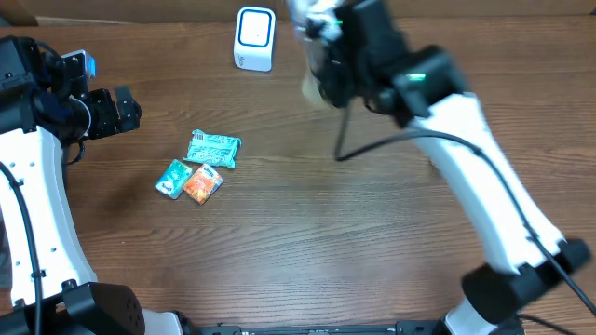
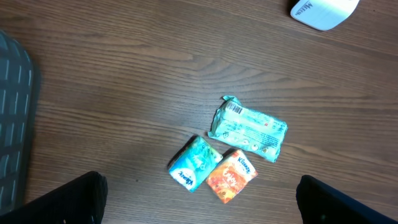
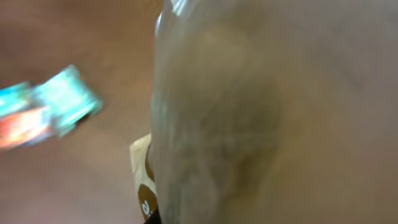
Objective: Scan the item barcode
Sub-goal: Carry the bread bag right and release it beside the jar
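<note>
The right gripper (image 1: 317, 74) is clenched, apparently on a pale clear-wrapped item (image 3: 211, 124) that fills its wrist view in a blur. It sits just right of the white scanner (image 1: 254, 37) at the far edge of the table (image 1: 326, 242). To scan well, I judge it should turn the barcode face toward the scanner's window, slow down and hold steady with the code uncovered. Where the barcode lies cannot be told. The left gripper (image 1: 126, 110) hangs released at the far left, apart from the three small packets (image 1: 200, 166).

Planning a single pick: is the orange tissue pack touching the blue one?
Touching. The left wrist view shows the orange tissue pack and the blue pack edge to edge, no gap between.
</note>
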`<state>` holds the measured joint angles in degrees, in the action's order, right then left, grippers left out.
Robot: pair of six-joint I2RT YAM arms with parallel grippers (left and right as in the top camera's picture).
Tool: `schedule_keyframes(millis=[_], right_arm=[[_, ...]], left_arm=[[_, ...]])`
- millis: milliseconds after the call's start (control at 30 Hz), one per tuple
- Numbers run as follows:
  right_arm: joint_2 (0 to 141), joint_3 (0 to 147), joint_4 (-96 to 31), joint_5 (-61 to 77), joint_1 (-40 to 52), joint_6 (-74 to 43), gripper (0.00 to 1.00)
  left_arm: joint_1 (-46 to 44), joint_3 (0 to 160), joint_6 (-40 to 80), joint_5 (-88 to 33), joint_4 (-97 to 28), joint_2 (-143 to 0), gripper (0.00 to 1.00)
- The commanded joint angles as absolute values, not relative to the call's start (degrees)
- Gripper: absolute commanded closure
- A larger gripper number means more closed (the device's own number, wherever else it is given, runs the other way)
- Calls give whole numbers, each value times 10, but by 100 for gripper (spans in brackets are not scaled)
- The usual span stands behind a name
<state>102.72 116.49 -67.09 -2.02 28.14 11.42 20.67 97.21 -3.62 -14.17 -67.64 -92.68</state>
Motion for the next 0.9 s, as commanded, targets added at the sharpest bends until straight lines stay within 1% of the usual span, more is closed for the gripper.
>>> schedule_keyframes(millis=[0, 167, 300, 467, 600, 867], right_arm=[[1013, 1170, -749, 137, 239, 28, 96], [1017, 1153, -834, 138, 192, 27, 96], [1018, 1087, -835, 140, 156, 27, 96], [1018, 994, -786, 180, 125, 27, 96], [1018, 917, -736, 179, 102, 26, 96], [1019, 797, -634, 105, 46, 25, 96]], left_arm=[[206, 971, -52, -144, -674, -922, 0], [206, 971, -52, -144, -674, -922, 0], [206, 971, -52, -144, -674, -922, 0], [206, 971, -52, -144, -674, -922, 0], [206, 971, -52, -144, -674, -922, 0], [206, 971, -52, -144, -674, -922, 0]])
